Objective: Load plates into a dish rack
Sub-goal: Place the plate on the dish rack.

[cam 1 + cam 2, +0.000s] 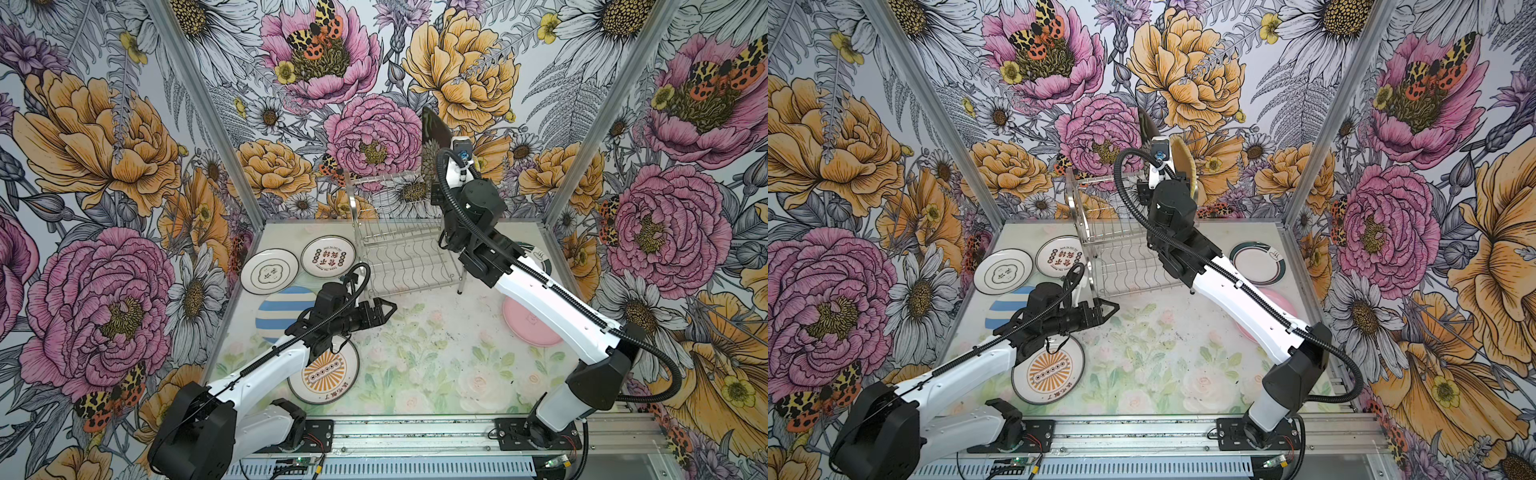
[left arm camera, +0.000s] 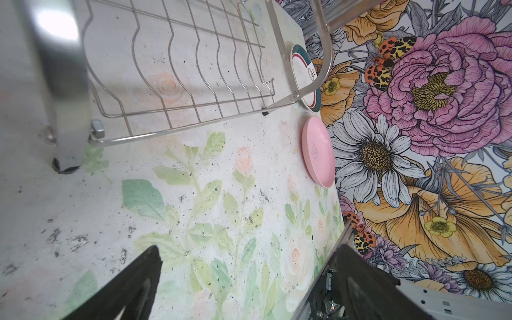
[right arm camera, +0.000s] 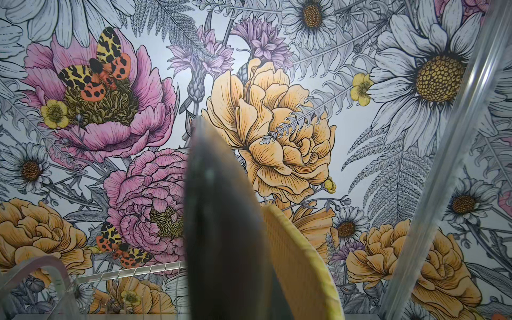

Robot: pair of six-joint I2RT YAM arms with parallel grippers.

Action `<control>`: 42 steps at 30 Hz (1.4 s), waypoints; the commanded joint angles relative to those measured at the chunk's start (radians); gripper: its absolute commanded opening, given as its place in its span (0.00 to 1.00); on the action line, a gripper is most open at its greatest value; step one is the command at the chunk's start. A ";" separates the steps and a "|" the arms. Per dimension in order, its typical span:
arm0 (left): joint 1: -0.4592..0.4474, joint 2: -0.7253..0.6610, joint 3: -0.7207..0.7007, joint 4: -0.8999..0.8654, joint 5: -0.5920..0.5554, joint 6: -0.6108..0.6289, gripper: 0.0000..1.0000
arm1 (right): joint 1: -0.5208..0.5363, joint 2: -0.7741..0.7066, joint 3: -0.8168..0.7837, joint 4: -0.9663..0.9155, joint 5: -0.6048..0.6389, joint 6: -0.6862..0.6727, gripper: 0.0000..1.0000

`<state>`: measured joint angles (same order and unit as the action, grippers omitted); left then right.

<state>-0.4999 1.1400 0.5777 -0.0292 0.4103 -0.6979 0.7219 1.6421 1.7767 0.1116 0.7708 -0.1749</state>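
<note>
1. While its jaws stay hidden behind the wrist, the right gripper is closed on the black plate, holding it on edge over the top of the dish rack.
2. Just beside it, the yellow plate stands on edge in the rack.
3. Wide open and empty, the left gripper hangs above the table, near the rack's front corner.
4. Lying flat on the left are the emblem plate, the lettered plate, the blue-striped plate and the orange-sunburst plate.
5. The pink plate and the teal-rimmed plate lie flat on the right.
</note>
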 commanded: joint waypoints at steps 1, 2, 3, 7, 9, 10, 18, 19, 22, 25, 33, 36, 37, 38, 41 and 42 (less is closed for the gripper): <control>0.004 -0.002 -0.013 0.044 -0.016 0.010 0.99 | -0.030 0.011 0.080 0.191 0.027 -0.015 0.00; 0.006 -0.002 -0.016 0.048 -0.012 0.009 0.99 | -0.039 0.019 0.081 0.188 0.024 -0.004 0.00; 0.008 -0.001 -0.016 0.049 -0.010 0.009 0.99 | -0.046 0.024 0.082 0.182 0.022 0.010 0.00; 0.020 0.002 -0.021 0.054 0.002 0.010 0.99 | -0.066 0.050 0.093 0.152 0.017 0.053 0.00; 0.024 0.005 -0.021 0.056 0.007 0.012 0.99 | -0.072 0.059 0.093 0.141 0.016 0.073 0.00; 0.027 0.007 -0.021 0.057 0.009 0.012 0.99 | -0.075 0.063 0.093 0.140 0.016 0.080 0.00; 0.038 0.008 -0.031 0.069 0.016 0.011 0.99 | -0.086 0.098 0.103 0.123 0.007 0.112 0.00; 0.041 0.009 -0.033 0.069 0.017 0.011 0.99 | -0.086 0.101 0.105 0.122 0.006 0.114 0.00; 0.045 0.008 -0.039 0.073 0.020 0.009 0.99 | -0.088 0.113 0.109 0.118 0.007 0.115 0.00; 0.049 0.010 -0.044 0.077 0.024 0.009 0.99 | -0.090 0.121 0.107 0.112 0.008 0.116 0.00; 0.058 0.011 -0.047 0.081 0.032 0.012 0.99 | -0.100 0.128 0.088 0.098 0.008 0.127 0.00; 0.062 0.012 -0.049 0.080 0.033 0.012 0.99 | -0.108 0.125 0.078 0.087 0.003 0.136 0.00; 0.061 0.011 -0.048 0.080 0.033 0.012 0.99 | -0.108 0.123 0.073 0.085 0.001 0.138 0.00; 0.062 0.011 -0.050 0.081 0.034 0.013 0.99 | -0.111 0.121 0.069 0.084 -0.001 0.141 0.00; 0.063 0.011 -0.050 0.083 0.034 0.012 0.99 | -0.114 0.115 0.056 0.082 -0.005 0.144 0.00; 0.063 0.012 -0.050 0.083 0.034 0.013 0.99 | -0.115 0.112 0.051 0.082 -0.008 0.144 0.00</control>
<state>-0.4473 1.1484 0.5442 0.0277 0.4236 -0.6991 0.6136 1.7977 1.8145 0.0788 0.7815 -0.0589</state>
